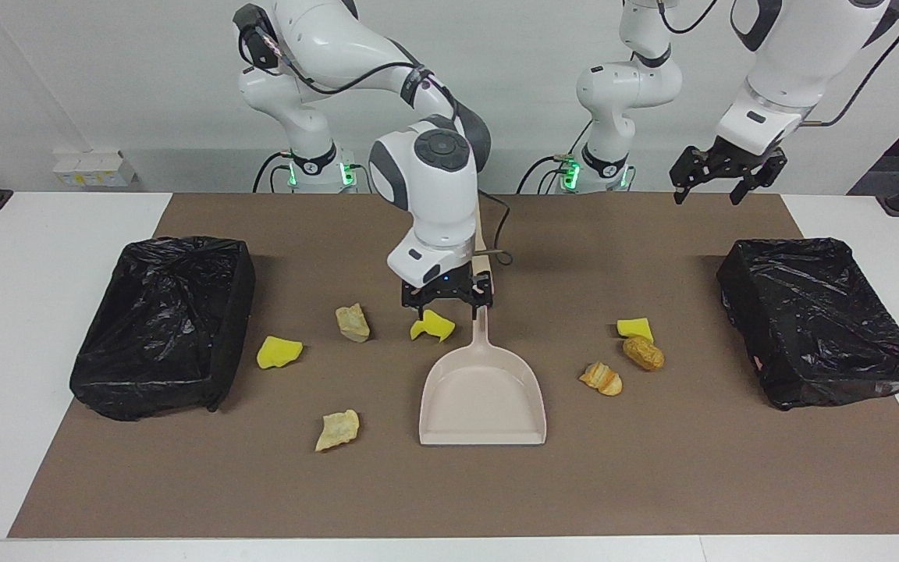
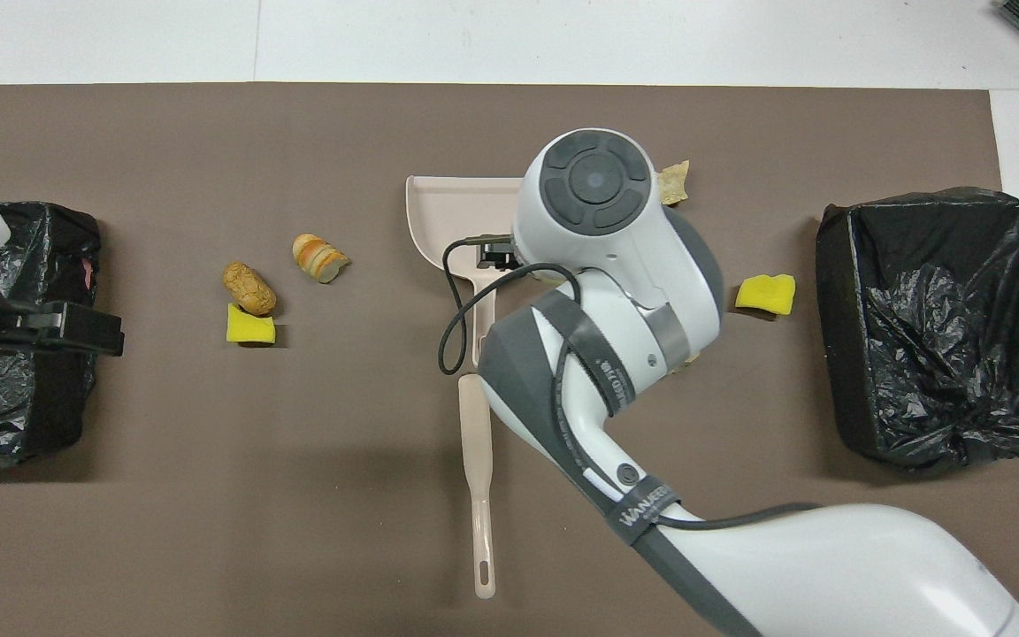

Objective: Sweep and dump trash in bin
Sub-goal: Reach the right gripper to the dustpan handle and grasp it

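Several trash scraps lie on the brown mat: yellow sponge chunks (image 1: pixel 278 352) (image 1: pixel 432 325) (image 1: pixel 635 328), beige lumps (image 1: pixel 353 322) (image 1: pixel 338 429) and bread pieces (image 1: pixel 643 353) (image 1: pixel 601 378). The beige dustpan (image 1: pixel 482 390) lies mid-mat, its handle pointing toward the robots. The brush (image 2: pixel 477 478) lies in line with it, nearer the robots. My right gripper (image 1: pixel 447 304) hangs open, low over the dustpan handle's end and the middle sponge chunk, holding nothing. My left gripper (image 1: pixel 705 191) is open and raised over the mat's edge near the left arm's bin (image 1: pixel 738 289).
A second black-lined bin (image 1: pixel 227 328) stands at the right arm's end of the mat. In the overhead view the right arm covers part of the dustpan (image 2: pixel 439 208), the middle sponge and one beige lump (image 2: pixel 674 181). White tabletop surrounds the mat.
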Controlling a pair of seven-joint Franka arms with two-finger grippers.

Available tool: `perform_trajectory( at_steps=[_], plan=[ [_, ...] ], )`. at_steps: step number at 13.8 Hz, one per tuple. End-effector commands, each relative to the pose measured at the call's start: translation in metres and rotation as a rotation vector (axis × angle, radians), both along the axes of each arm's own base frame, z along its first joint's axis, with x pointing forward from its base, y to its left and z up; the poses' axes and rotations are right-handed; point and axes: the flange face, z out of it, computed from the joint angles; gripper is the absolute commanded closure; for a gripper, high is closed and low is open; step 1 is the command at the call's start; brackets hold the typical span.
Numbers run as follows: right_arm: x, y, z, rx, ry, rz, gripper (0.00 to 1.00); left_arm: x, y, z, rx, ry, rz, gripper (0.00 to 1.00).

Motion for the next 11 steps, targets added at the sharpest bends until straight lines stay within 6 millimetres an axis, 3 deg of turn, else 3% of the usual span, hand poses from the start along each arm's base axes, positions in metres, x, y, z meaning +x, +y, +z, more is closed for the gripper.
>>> perform_trajectory(
  at_steps=[1, 3, 7, 11],
  plan=[
    [0.012, 0.03, -0.024, -0.008, -0.036, -0.017, 0.15, -0.025, -0.024, -0.017, 0.011, 0.022, -0.063, 0.0],
    [0.009, 0.037, -0.034, -0.007, -0.027, -0.004, 0.18, -0.044, -0.036, -0.025, 0.007, 0.042, -0.088, 0.0],
    [-0.006, 0.056, -0.062, -0.024, 0.004, 0.027, 0.18, -0.068, -0.042, -0.038, -0.038, 0.084, -0.086, 0.0],
    [-0.004, 0.056, -0.059, -0.006, -0.017, 0.028, 0.18, -0.076, -0.049, -0.039, -0.041, 0.087, -0.103, 0.0]
  ],
)
